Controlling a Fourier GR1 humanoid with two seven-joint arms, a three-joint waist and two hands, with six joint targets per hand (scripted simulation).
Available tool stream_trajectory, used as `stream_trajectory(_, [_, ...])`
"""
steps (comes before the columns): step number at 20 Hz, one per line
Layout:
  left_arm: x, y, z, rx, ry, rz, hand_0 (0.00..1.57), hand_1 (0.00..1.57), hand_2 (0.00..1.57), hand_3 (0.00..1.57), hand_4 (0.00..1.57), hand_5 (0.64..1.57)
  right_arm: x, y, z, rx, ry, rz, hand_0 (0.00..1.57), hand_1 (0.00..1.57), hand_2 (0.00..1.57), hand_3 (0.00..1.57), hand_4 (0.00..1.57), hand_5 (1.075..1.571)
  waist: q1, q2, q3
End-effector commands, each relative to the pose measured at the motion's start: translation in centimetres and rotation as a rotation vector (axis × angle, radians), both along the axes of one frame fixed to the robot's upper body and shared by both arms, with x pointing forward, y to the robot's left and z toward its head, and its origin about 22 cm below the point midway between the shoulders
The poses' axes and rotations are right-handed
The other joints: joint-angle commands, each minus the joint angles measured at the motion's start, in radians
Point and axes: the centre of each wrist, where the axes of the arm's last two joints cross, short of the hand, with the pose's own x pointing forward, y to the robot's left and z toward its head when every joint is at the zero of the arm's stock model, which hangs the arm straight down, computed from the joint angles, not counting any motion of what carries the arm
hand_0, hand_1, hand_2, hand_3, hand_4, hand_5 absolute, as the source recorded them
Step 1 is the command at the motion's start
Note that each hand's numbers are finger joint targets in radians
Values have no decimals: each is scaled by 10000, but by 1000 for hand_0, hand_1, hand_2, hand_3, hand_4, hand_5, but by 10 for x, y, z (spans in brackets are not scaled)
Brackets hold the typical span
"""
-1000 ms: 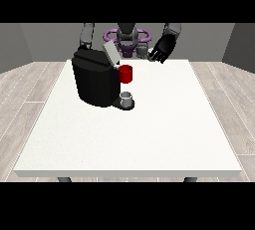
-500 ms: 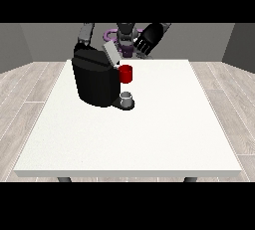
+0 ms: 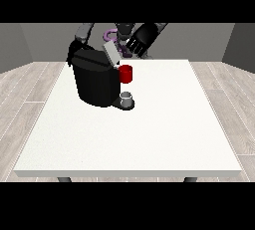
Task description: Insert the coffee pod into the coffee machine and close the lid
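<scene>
While I look across the white surface (image 3: 129, 139), the nearest thing I meet is a small grey thing (image 3: 127, 98) on the machine's base; I cannot tell whether it is the pod. It sits well below and to the view's left of the robot hand at the view's right (image 3: 139, 40). Just above it is a red thing at the machine (image 3: 126, 73). The black machine (image 3: 95, 79) stands left of that robot hand, its grey lid (image 3: 111, 55) tilted up. That robot hand hovers just right of the lid, fingers loosely spread, holding nothing. The robot hand at the view's left (image 3: 72, 55) shows behind the machine; I cannot tell its state.
</scene>
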Motion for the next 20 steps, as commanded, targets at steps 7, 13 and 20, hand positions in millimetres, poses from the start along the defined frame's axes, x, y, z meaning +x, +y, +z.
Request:
stream_trajectory(7, [3,10,23,-5,-540,472,1207,1207,1280,1238,475,1571,9,5,35,42,-817,100,0,0,0,0,0,1571,-576,953,-1])
stream_trajectory(13, [2,10,55,25,-765,-249,1248,1248,1286,1244,445,1571,25,-6,51,45,-1184,-474,0,0,0,0,118,1571,-168,1292,1])
stream_trajectory(20, [6,-1,19,109,-409,-193,1187,1187,1230,1196,441,1571,14,-19,25,40,-708,-477,0,0,0,0,186,1571,-163,1199,0])
